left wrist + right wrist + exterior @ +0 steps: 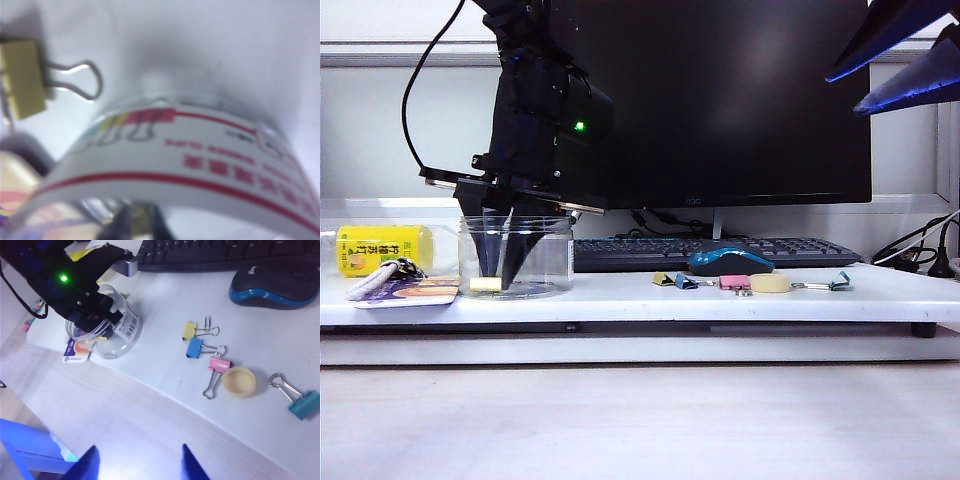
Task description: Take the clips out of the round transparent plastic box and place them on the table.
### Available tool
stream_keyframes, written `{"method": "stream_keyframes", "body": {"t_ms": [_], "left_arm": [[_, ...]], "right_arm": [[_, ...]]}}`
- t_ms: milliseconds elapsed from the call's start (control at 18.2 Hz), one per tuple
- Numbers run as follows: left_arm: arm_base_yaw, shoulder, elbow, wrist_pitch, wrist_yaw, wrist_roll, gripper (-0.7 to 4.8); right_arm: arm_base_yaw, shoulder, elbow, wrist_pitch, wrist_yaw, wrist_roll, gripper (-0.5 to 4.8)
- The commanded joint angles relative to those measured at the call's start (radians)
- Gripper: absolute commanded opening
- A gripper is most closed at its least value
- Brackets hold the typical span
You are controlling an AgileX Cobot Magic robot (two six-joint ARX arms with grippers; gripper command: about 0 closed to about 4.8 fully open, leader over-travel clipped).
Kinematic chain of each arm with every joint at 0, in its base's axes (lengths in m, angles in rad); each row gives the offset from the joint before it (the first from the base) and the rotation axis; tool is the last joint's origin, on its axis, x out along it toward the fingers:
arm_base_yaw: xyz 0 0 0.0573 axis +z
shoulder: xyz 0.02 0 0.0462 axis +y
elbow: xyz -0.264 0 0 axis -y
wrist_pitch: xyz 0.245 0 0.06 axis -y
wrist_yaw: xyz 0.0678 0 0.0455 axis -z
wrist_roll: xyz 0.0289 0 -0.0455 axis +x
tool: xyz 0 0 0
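**Left gripper down in the jar, right arm parked high**

I'm seeing the clear jar (516, 256) sitting on the white table (620, 293), left of the keyboard (715, 250). One yellow clip (485, 284) is lying at the jar's bottom; another yellow clip (190, 330) is lying out on the table by the blue clip (194, 347), pink clip (219, 364) and teal clip (302, 404). The left gripper (500, 275) is reaching inside the jar, fingers pointing down; I can't tell whether it's grasping anything. The right gripper (140, 462) is hovering well above the desk edge, jaws partly open, holding nothing.
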Motion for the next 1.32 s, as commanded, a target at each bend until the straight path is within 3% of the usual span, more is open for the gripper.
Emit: {"method": "stream_keyframes", "body": {"t_ms": [55, 275, 604, 879, 1319], "left_arm": [[0.002, 0.043, -0.020, 0.039, 0.028, -0.003, 0.18], [0.001, 0.041, -0.019, 0.061, 0.034, -0.003, -0.06], [0.000, 0.005, -0.018, 0.148, 0.145, -0.006, -0.06], [0.000, -0.065, -0.016, 0.185, 0.151, -0.002, -0.06], [-0.001, -0.069, 0.151, 0.123, 0.163, 0.006, -0.06]], "right_arm": [[0.000, -0.002, 0.002, 0.010, 0.001, -0.007, 2.12], [0.000, -0.002, 0.002, 0.012, 0.001, -0.008, 2.12], [0.000, -0.002, 0.002, 0.013, 0.001, -0.007, 2.12], [0.000, -0.002, 0.002, 0.014, 0.001, -0.007, 2.12], [0.000, -0.002, 0.002, 0.011, 0.000, -0.007, 2.12]]}}
